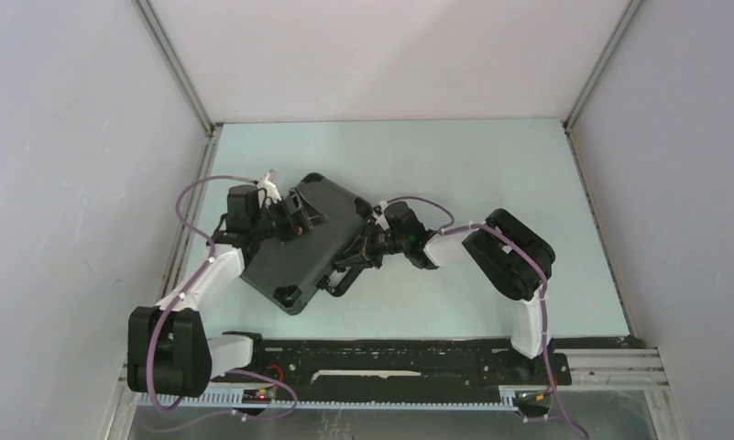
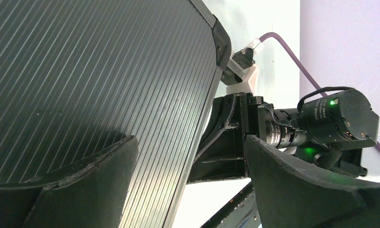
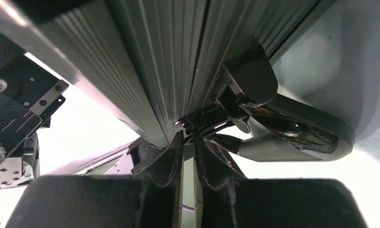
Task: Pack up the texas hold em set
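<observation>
Right gripper (image 3: 188, 142) fingers, nearly pinched together with only a sliver of gap, have their tips at the latch (image 3: 211, 118) beside the handle (image 3: 292, 128), on the 3 o'clock edge of the closed briefcase (image 1: 299, 247). Left gripper (image 2: 189, 140) is spread wide above the briefcase's lid, clamping nothing. The briefcase lies askew toward 9 o'clock on the table (image 1: 454, 165).

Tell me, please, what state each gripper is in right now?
Left gripper: open, above the briefcase lid.
Right gripper: closed, tips at the latch by the handle.
</observation>
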Controlling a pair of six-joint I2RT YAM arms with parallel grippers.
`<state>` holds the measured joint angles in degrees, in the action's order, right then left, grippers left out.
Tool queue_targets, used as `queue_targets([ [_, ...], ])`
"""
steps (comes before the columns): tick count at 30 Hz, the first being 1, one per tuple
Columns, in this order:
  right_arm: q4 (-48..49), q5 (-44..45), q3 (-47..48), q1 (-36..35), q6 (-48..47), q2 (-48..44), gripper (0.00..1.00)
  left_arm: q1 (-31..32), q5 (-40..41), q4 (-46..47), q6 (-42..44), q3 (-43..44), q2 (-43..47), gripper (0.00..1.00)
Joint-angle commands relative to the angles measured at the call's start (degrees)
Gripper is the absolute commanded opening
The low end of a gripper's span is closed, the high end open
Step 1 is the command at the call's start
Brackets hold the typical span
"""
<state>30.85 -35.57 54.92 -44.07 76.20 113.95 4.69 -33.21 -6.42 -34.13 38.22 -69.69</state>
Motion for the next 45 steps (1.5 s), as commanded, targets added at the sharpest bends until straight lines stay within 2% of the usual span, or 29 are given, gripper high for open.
queue_targets([
  [1,6.3,1.6,5.3,-0.3,0.1,0.9,0.16,-0.3,5.8,-13.0,1.7,-4.6,-3.5,0.93],
  [6,5.8,2.1,6.0,0.2,-0.6,0.5,0.22,-0.3,5.7,-13.0,1.8,-4.6,-3.5,0.93],
  [12,6.9,2.5,5.9,0.4,-0.3,-1.2,0.24,-0.3,5.7,-13.0,1.8,-4.6,-3.3,0.93],
  [15,8.5,3.6,6.0,0.2,0.7,-1.9,0.29,-0.4,5.7,-13.0,1.8,-4.6,-3.4,0.93],
  [22,12.5,5.4,5.9,0.2,4.4,-1.9,0.28,-0.5,5.3,-12.9,1.8,-4.6,-3.2,0.94],
  [31,7.0,8.8,6.0,0.0,4.6,-5.7,0.31,-0.9,4.7,-12.6,1.7,-4.6,-3.3,0.94],
  [33,5.8,9.4,6.0,-0.1,4.5,-6.2,0.38,-0.9,4.7,-12.5,1.6,-4.7,-3.2,0.94],
  [35,6.8,9.2,6.0,-0.2,5.3,-6.4,0.39,-1.0,4.7,-12.5,1.6,-4.7,-3.2,0.94],
  [39,7.9,10.5,6.4,-0.4,5.3,-7.9,0.37,-1.1,4.7,-12.5,1.6,-4.8,-3.2,0.94],
  [41,4.0,10.7,8.6,-0.5,3.7,-7.6,0.29,-1.1,4.7,-12.4,1.6,-4.8,-3.1,0.94],
  [43,5.0,9.9,9.4,-0.6,5.1,-6.8,0.18,-1.1,4.6,-12.4,1.6,-4.9,-3.2,0.94],
  [45,6.7,9.7,9.5,-1.1,6.2,-6.2,0.13,-1.1,4.7,-12.4,1.6,-4.8,-3.2,0.94],
])
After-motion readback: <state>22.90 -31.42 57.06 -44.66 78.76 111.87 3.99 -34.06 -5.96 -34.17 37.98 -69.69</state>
